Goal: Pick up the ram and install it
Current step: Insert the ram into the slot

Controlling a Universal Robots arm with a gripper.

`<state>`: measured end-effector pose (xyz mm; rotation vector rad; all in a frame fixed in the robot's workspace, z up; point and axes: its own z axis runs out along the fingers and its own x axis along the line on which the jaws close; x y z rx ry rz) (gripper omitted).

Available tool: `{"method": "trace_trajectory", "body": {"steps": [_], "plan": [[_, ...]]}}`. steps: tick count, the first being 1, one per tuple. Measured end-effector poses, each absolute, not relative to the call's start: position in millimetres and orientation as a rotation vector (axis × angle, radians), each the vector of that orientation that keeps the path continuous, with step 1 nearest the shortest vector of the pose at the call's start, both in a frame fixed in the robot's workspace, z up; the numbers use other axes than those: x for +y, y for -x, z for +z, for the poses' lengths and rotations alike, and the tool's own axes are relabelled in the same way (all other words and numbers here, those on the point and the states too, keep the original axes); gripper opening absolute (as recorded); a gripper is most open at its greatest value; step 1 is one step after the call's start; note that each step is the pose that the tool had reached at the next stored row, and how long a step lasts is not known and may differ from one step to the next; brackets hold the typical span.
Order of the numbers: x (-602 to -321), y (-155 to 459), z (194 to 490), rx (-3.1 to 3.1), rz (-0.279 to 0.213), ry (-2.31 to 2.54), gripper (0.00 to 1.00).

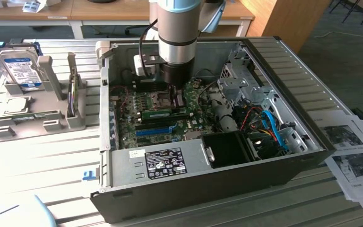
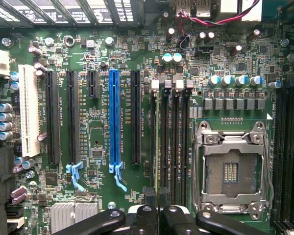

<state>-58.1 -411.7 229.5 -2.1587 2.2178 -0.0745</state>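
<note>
Seating the ram (image 1: 158,113) in the open computer case (image 1: 168,163): I judge the install step is the one in hand.
My gripper (image 1: 179,107) is down inside the case with its jaws drawn narrow, and they appear to pinch the ram by its thin faces near one end. The green stick stands on edge along the memory slots (image 2: 174,142), between the blue slot (image 2: 114,117) and the empty CPU socket (image 2: 230,171). I cannot tell whether it is fully seated or only resting on its slot. As I read it, any further move calls for the stick to be kept square to the slot and pressed straight down, evenly and without twist. A tilted board could bind or strain the motherboard (image 2: 98,161).
</note>
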Motion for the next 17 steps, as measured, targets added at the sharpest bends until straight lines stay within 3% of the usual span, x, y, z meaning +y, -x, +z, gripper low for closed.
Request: {"method": "trace_trajectory", "body": {"steps": [17], "plan": [[-410.3, 58.5, 229.6, 2.218, -0.075, 2.159, 0.11]]}}
